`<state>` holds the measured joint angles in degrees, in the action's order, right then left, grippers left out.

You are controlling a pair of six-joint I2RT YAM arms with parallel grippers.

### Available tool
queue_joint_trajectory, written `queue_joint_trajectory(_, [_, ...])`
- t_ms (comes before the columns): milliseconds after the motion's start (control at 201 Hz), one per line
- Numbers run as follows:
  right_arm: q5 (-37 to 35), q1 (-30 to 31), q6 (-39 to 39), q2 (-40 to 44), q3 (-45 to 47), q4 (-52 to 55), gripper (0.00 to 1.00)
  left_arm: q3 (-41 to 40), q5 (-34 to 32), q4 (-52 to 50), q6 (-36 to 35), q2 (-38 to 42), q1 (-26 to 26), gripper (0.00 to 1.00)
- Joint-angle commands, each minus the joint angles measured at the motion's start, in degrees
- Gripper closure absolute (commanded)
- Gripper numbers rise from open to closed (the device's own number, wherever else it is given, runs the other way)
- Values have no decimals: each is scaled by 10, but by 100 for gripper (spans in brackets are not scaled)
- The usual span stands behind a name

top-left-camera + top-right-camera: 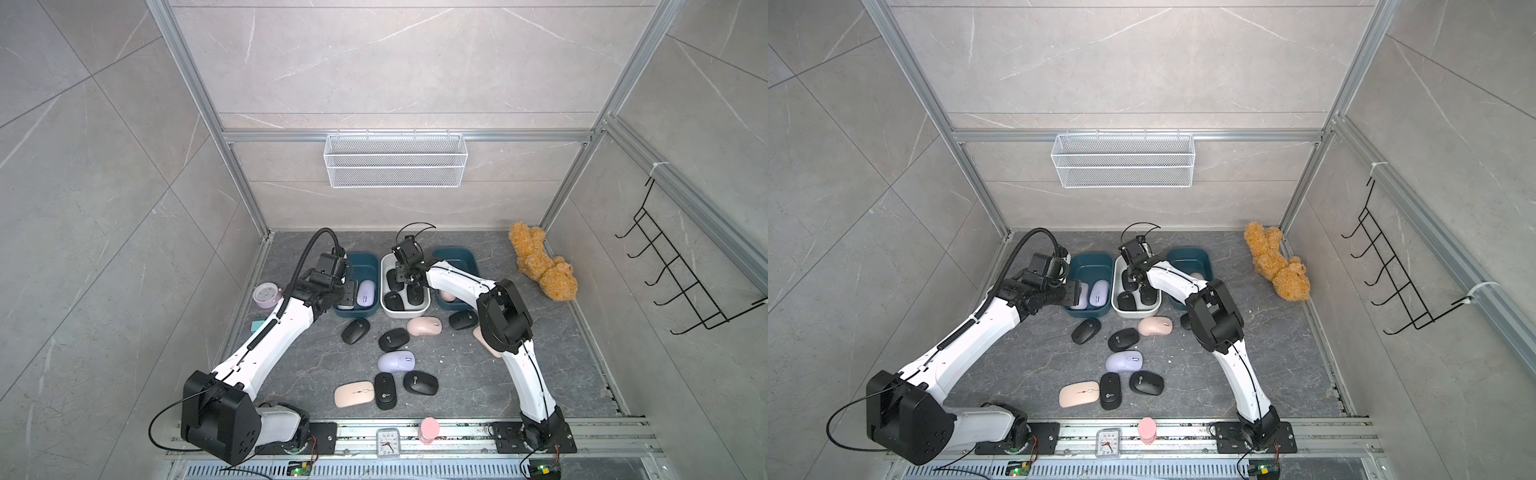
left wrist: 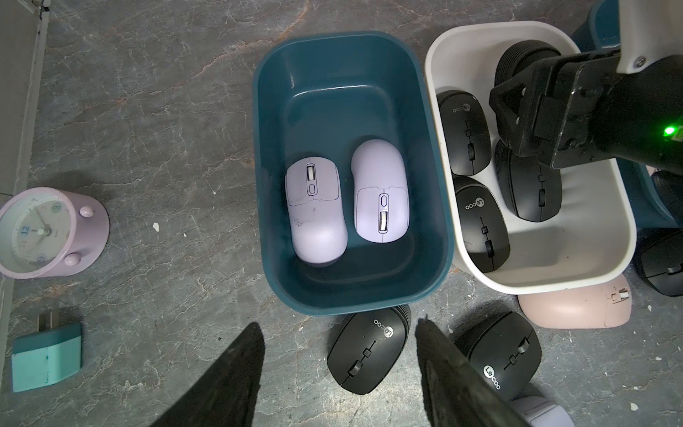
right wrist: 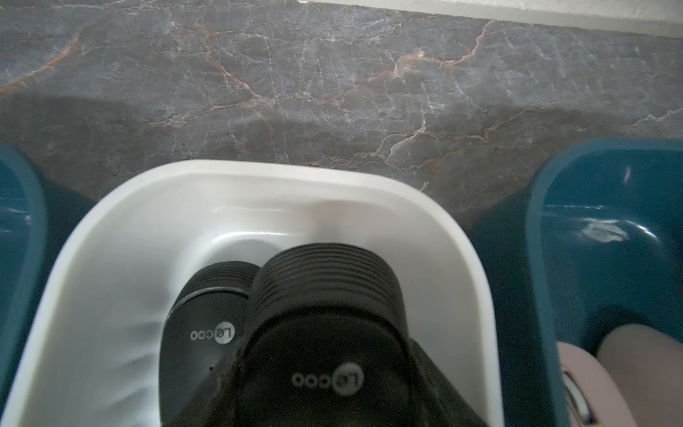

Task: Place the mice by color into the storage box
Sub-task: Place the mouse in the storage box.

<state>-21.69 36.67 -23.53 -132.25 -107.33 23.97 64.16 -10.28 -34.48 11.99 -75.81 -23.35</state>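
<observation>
Three boxes stand in a row at the back. The left teal box [image 2: 351, 40] holds two purple mice [image 2: 316, 214]. My left gripper [image 2: 338, 325] hovers open and empty by that box's near rim [image 1: 351, 293]. The white box [image 3: 258, 173] in the middle holds several black mice [image 2: 464, 133]. Over it my right gripper [image 1: 405, 278] is shut on a black mouse [image 3: 325, 332]. The right teal box [image 1: 455, 253] holds a pink mouse [image 1: 446, 296]. Loose on the floor lie several black mice [image 1: 393, 338], pink ones [image 1: 424, 326] and a purple one [image 1: 397, 360].
A round pink alarm clock [image 1: 266, 294] and a teal plug [image 1: 257, 325] sit left of the boxes. A brown teddy bear [image 1: 540, 264] lies at the back right. A white clock [image 1: 387, 444] and a pink bottle [image 1: 429, 430] stand on the front rail. A wire basket [image 1: 395, 160] hangs on the wall.
</observation>
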Motion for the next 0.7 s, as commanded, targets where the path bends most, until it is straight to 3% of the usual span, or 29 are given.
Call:
queue_joint_trajectory(0, [-2, -3, -19, -16, 4, 22, 44, 19, -1, -3, 1, 4, 3, 33])
queue_joint_trajectory(697, [-18, -3, -23, -52, -47, 45, 44, 18, -3, -1, 0, -1, 3, 32])
